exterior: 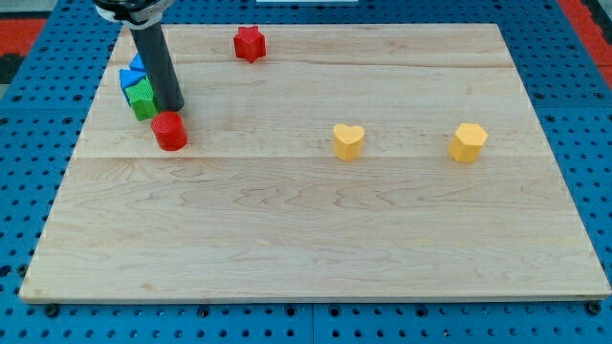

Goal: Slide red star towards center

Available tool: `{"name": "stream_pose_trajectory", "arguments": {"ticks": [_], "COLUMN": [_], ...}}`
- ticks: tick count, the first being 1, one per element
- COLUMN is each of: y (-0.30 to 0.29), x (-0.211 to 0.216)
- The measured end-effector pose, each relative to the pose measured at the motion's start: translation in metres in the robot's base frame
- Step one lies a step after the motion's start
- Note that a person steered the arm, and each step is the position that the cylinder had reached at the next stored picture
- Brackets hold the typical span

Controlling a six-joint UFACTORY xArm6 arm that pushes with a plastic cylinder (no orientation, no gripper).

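My tip [171, 108] beside green block [142, 99]; blue blocks [132, 75] partly hidden; no claw.

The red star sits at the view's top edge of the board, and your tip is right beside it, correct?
Partly. The red star is at the view's top edge, but my tip is away from it, at the view's left beside the green block and just above the red cylinder, as the camera view shows.

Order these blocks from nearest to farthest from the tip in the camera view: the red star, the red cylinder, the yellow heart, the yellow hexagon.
From my tip:
1. red cylinder, just below it.
2. red star, toward the view's top.
3. yellow heart, near the board's middle.
4. yellow hexagon, at the view's right.
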State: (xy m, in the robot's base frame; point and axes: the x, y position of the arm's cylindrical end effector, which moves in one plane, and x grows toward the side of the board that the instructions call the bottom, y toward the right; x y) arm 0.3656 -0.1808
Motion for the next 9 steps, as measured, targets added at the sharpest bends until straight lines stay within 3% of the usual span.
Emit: {"name": "stream_pose_trajectory", "arguments": {"ticks": [2,3,4,6,7,8,9], "y": [0.001,-0.033,-0.043,0.047,0.008,0.026,0.089], "x": [0.039,0.040,0.069,0.066,0.085,0.077,0.067]}}
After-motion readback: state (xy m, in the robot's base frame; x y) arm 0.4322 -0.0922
